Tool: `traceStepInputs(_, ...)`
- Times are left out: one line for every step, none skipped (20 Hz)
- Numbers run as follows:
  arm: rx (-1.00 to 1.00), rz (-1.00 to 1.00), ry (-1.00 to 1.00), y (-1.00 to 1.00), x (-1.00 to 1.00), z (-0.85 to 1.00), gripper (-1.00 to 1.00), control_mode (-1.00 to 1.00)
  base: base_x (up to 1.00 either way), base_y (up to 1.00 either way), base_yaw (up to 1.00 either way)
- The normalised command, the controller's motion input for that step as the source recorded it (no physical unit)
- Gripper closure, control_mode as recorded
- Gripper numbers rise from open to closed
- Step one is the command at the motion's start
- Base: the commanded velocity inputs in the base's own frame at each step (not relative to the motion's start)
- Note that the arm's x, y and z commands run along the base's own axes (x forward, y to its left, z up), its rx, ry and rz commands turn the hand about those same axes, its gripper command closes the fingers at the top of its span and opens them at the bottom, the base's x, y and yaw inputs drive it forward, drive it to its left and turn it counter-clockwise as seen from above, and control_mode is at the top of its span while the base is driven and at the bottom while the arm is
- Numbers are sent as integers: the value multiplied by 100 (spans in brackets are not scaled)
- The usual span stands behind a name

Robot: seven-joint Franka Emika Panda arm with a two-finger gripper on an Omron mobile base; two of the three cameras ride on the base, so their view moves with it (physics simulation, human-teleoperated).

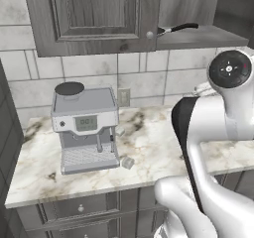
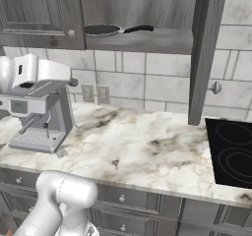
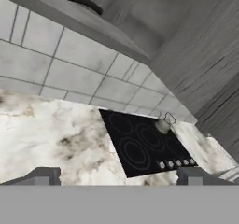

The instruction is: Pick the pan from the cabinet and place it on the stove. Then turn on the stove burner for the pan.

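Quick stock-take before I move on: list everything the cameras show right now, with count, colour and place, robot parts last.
pan: 1, black with long black handle, on the open cabinet shelf
cabinet: 1, grey wood grain, on the wall; left door shut, right door swung open
stove: 1, black glass, set in the counter at the right
kettle: 1, grey, at the stove's back edge
coffee machine: 1, grey, on the counter at the left
counter: 1, marbled white
drawers: grey, under the counter
gripper: 1, dark tips, jaws apart, holding nothing
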Motion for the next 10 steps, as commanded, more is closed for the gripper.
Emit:
traceStepInputs(16, 6, -18, 87, 0, 0, -100, -100, 0, 0, 0)
traceStepInputs(16, 6, -18, 84, 0, 0, -100, -100, 0, 0, 0)
traceStepInputs(18, 7, -17, 73, 0, 0, -100, -100, 0, 0, 0)
traceStepInputs(18, 9, -17, 70, 2, 0, -100, -100, 0, 0, 0)
traceStepInputs(17, 8, -17, 74, 6, 1, -100, -100, 0, 0, 0)
traceStepInputs(18, 8, -16, 62, 9, 2, -100, -100, 0, 0, 0)
traceStepInputs(19, 9, -15, 58, 16, 6, -100, -100, 0, 0, 0)
traceStepInputs(18, 9, -15, 57, 22, 7, -100, -100, 0, 0, 0)
traceStepInputs(16, 10, -15, 57, 24, 9, -100, -100, 0, 0, 0)
traceStepInputs(16, 12, -18, 42, 29, 13, -100, -100, 0, 0, 0)
